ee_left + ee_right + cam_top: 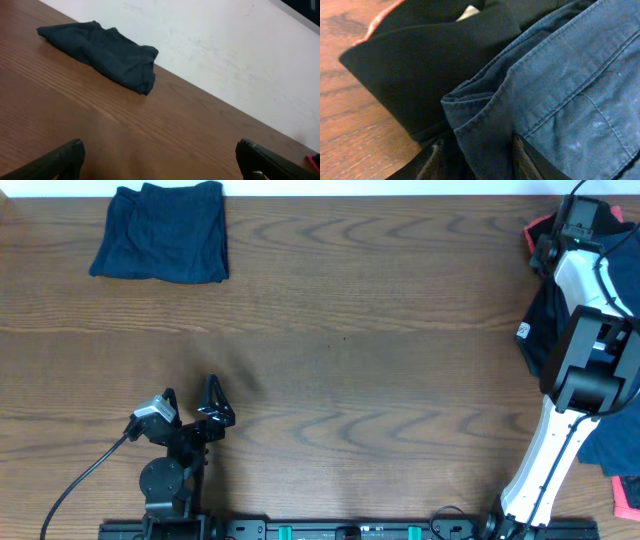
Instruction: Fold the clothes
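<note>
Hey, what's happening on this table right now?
The right gripper is at the right edge of the table, straddling a fold of a blue garment beside a black garment with coral trim. A navy garment lies folded at the far left corner. The left gripper sits open and empty.

Your overhead camera looks straight down and takes in the whole table (pixel 350 350) from far off. Your left wrist camera sits low over the wood and faces across it to the navy garment (pixel 105 52) and the wall (pixel 225 45) behind. Overhead shows that garment at top left. Your right wrist camera is pressed close against the pile (pixel 535 305) seen at overhead's right edge. Blue cloth (pixel 560 80) and black cloth (pixel 420 65) fill its frame.
</note>
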Motion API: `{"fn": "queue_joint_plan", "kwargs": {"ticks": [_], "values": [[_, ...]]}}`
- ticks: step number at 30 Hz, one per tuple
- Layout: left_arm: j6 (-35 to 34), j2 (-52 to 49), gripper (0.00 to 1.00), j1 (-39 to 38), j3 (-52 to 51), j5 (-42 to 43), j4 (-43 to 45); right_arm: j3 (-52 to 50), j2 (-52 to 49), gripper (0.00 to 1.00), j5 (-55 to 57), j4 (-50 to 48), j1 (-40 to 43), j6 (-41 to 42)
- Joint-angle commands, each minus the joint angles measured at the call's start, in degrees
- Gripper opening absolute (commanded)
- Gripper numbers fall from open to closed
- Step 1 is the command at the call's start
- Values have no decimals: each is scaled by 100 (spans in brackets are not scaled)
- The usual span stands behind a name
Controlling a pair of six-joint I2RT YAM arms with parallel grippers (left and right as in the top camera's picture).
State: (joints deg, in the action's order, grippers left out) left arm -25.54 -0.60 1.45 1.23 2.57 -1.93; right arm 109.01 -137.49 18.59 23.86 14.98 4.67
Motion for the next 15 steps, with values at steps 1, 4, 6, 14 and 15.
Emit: {"fn": "queue_joint_plan", "kwargs": {"ticks": [1, 4, 6, 14, 15], "values": [[-7, 31, 98, 24, -101, -114, -208, 92, -160, 38, 92, -11, 44, -50], [-7, 31, 98, 24, -101, -114, -208, 92, -160, 29, 94, -11, 90, -48], [-7, 31, 98, 24, -101, -114, -208, 92, -160, 28, 92, -9, 118, -48], [-7, 31, 98, 24, -101, -114, -208, 92, -162, 21, 92, 22, 221, -48], [-7, 31, 98, 24, -101, -114, -208, 92, -164, 20, 92, 26, 227, -48]]}}
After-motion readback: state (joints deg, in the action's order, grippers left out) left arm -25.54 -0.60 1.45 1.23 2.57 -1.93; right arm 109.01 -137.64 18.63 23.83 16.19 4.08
